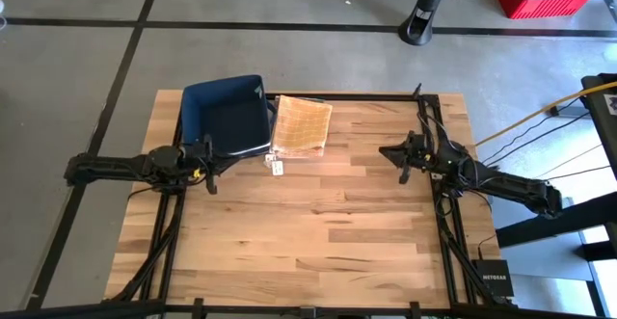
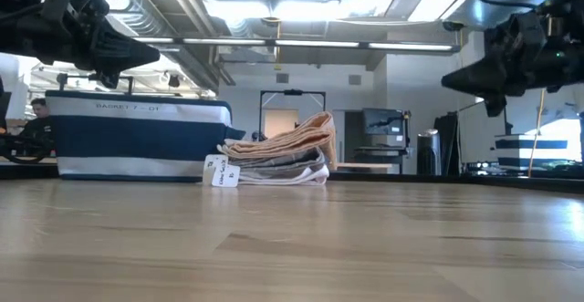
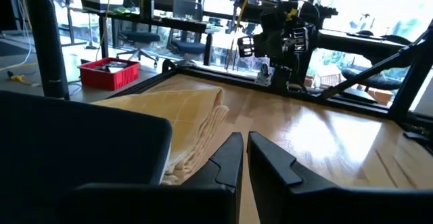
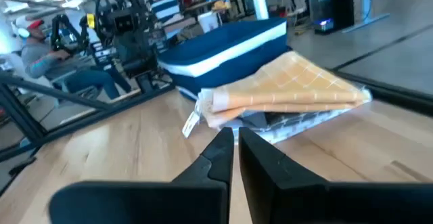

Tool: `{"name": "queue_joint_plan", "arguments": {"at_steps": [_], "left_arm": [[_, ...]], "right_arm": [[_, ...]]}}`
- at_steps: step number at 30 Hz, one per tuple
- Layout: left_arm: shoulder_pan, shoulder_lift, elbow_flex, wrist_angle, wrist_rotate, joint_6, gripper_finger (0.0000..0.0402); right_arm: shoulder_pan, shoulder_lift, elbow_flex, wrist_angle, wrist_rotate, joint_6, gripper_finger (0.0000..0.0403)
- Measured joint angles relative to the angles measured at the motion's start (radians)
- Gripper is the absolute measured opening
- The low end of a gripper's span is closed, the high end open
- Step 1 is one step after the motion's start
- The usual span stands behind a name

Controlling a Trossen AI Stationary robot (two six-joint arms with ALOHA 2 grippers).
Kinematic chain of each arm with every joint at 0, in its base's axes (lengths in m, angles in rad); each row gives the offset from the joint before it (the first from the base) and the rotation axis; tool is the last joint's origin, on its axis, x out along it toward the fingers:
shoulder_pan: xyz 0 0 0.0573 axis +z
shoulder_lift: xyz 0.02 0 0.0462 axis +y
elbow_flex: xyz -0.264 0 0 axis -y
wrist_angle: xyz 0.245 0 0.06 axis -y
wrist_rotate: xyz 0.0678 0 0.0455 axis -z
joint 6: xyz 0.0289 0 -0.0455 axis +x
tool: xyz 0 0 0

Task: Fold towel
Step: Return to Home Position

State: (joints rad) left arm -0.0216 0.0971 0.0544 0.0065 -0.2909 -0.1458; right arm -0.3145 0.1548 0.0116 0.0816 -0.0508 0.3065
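Table wood [image 2: 292, 247] bare in front; towel stack [image 1: 302, 126], orange uppermost, just beside basket [image 1: 227, 117]; left gripper [image 2: 146, 56], right gripper [image 2: 453, 80] raised, jaws seemingly together: draw both back level, well clear of stack and basket.

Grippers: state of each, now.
Left gripper: shut, holding nothing, beside the blue basket.
Right gripper: shut, holding nothing, right of the towel stack.
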Motion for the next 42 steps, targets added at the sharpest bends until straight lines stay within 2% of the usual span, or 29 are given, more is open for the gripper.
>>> {"name": "queue_joint_plan", "arguments": {"at_steps": [4, 9, 16, 42], "left_arm": [[-0.025, 0.0, 0.0, 0.001, 0.02, 0.004, 0.0017], [-0.065, -0.035, -0.027, 0.039, 0.068, 0.052, 0.0017], [-0.069, -0.088, -0.044, 0.038, 0.071, 0.128, 0.0017], [-0.07, -0.085, -0.044, 0.037, 0.071, 0.127, 0.0017]], "right_arm": [[0.001, -0.067, 0.0, -0.06, -0.008, -0.019, 0.0028], [0.001, -0.104, -0.001, -0.054, -0.039, -0.048, 0.0028], [0.0, -0.099, -0.002, -0.057, -0.028, -0.077, 0.0028], [0.0, -0.099, -0.003, -0.057, -0.028, -0.076, 0.0028]]}}
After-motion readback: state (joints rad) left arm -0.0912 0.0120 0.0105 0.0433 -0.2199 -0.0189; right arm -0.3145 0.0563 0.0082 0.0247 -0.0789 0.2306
